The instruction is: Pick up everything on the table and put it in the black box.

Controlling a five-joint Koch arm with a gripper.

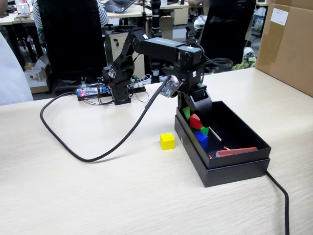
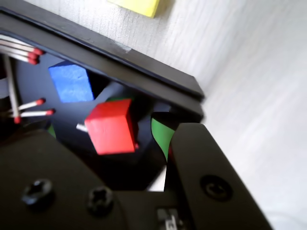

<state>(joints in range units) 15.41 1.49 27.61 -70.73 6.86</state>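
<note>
Your hand (image 1: 191, 111) sits at the black box's (image 1: 244, 133) far left corner, jaws spread and empty above the red cube (image 2: 111, 127), blue cube (image 2: 71, 82) nearby, yellow cube (image 1: 167, 141) on the table (image 1: 88, 191) left of the box.

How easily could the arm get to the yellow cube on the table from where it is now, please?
Probably yes: the yellow cube sits alone on the table, just outside the black box, with nothing above it; the gripper need only lift out of the box.
</note>
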